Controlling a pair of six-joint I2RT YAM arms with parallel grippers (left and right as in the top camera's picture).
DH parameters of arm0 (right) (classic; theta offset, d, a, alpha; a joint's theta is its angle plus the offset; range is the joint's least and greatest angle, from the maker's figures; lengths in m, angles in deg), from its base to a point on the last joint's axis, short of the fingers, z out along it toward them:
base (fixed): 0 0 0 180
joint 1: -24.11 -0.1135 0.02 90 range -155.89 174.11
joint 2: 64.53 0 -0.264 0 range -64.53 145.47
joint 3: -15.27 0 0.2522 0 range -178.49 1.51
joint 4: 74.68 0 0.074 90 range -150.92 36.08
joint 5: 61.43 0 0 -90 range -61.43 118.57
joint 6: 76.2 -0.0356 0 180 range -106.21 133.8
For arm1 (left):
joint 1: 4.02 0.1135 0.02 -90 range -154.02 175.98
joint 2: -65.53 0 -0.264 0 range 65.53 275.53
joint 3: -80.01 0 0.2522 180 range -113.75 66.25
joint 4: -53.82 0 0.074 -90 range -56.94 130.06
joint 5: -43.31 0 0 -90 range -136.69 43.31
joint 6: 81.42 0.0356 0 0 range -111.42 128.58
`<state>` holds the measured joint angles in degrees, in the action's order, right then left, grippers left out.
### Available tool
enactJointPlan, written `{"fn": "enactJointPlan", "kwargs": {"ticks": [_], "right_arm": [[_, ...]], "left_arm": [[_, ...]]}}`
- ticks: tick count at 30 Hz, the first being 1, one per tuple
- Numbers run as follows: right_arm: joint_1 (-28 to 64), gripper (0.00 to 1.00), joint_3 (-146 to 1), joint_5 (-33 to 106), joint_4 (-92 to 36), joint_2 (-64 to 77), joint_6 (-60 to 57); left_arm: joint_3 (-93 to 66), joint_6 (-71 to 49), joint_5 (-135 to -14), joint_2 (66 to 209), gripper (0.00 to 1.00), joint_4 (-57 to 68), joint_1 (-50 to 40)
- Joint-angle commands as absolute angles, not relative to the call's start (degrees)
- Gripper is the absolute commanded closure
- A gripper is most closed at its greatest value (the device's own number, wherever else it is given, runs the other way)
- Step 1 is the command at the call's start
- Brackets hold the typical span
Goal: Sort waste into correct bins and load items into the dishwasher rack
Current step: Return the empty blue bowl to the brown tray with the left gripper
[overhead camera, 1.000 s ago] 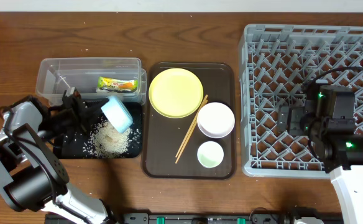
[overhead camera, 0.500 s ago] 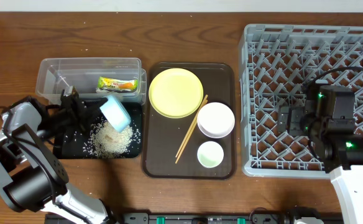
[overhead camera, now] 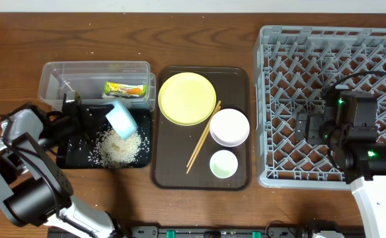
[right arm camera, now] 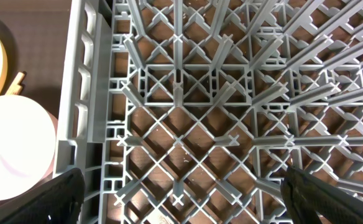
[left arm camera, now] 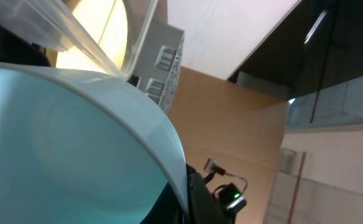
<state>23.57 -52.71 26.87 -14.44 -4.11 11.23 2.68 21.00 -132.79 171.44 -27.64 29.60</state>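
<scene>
Overhead: the left gripper (overhead camera: pixel 104 118) pinches the rim of the tilted light blue plastic bowl (overhead camera: pixel 123 119). Loose white rice grains (overhead camera: pixel 119 148) lie heaped just beneath it on the shallow black rectangular tray (overhead camera: pixel 71 158).

Left wrist: the bowl fills the lower left, the black fingers showing at the bottom.

Right wrist: the right gripper (right arm camera: pixel 191 202), jaws spread, hangs over the grey plastic dishwasher rack (right arm camera: pixel 188 118).

Pale blue bowl (overhead camera: pixel 122 119), white rice (overhead camera: pixel 118 149), black tray (overhead camera: pixel 71 157) on my feed.
I see a wrapper (overhead camera: pixel 125 89) printed green, yellow and orange, a plain yellow plate (overhead camera: pixel 187 98), a grey lattice rack (overhead camera: pixel 272 99).
</scene>
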Motion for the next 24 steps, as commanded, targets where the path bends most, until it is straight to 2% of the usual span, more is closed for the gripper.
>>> {"fn": "enactJointPlan", "kwargs": {"ticks": [1,6,12,15,19,24], "right_arm": [[23.99,0.01,-53.78,27.05,-14.37,-4.28,11.12],[23.99,0.01,-53.78,27.07,-14.37,-4.31,11.12],[23.99,0.01,-53.78,27.07,-14.37,-4.28,11.12],[23.99,0.01,-53.78,27.07,-14.37,-4.28,11.12],[23.99,0.01,-53.78,27.07,-14.37,-4.31,11.12],[23.99,0.01,-53.78,27.07,-14.2,-4.31,11.12]], "left_arm": [[2.25,24.41,-128.58,165.91,0.94,-28.25,26.96],[2.14,22.86,-118.54,156.99,0.94,-26.81,20.14],[2.14,8.68,-98.15,148.6,0.94,-17.1,6.44],[2.16,3.91,-88.34,147.77,0.94,-12.53,-2.42],[2.16,3.28,-77.63,149.19,0.94,-9.91,-14.22],[2.22,-1.01,-68.25,153.27,0.94,-8.82,-24.78]]}}
